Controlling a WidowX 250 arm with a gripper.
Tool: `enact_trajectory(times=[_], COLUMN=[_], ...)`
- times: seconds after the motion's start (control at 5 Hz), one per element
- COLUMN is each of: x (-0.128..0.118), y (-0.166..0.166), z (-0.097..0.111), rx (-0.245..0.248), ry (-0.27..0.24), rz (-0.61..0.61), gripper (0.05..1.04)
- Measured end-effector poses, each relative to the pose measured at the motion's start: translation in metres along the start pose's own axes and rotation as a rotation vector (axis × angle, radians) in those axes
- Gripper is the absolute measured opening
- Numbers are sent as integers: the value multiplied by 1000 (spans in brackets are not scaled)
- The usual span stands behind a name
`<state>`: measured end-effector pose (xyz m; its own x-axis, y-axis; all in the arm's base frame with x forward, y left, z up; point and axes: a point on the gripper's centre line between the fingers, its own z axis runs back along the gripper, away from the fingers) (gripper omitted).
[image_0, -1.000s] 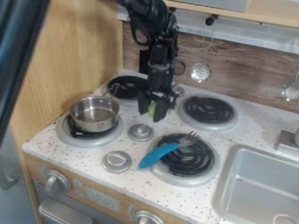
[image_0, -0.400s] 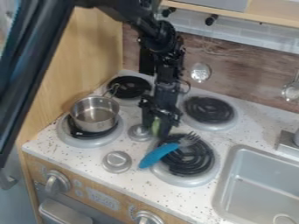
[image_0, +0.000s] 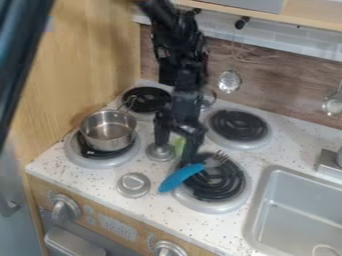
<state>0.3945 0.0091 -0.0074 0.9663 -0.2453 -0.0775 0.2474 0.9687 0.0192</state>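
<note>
The gripper (image_0: 175, 151) hangs over the middle of the stove top, between the central knob and the front right burner, and stands open. Between its fingers is a small green object (image_0: 180, 143), partly hidden; whether it touches the right finger I cannot tell. Just below the right finger, a fork with a blue handle (image_0: 180, 178) lies across the front right burner (image_0: 218, 183), its tines towards the back right. On the front left burner stands a metal pot (image_0: 108, 130).
The central knob (image_0: 160, 152) is beside the left finger, with another knob (image_0: 133, 185) nearer the front. Two more burners lie behind, one of them at the back right (image_0: 238, 125). A grey sink (image_0: 299, 212) is at the right; a slotted ladle (image_0: 230, 82) hangs on the back wall.
The gripper has come down and slightly towards the front, and its fingers have spread apart. The green object has moved lower with it. The fork and pot have kept their places.
</note>
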Motion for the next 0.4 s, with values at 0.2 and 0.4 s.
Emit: enact_trajectory(times=[0.2, 0.4], x=[-3, -6], y=[2, 2], z=[20, 21], rx=[23, 1], ry=[-48, -48], rz=[36, 66], gripper=[1001, 998])
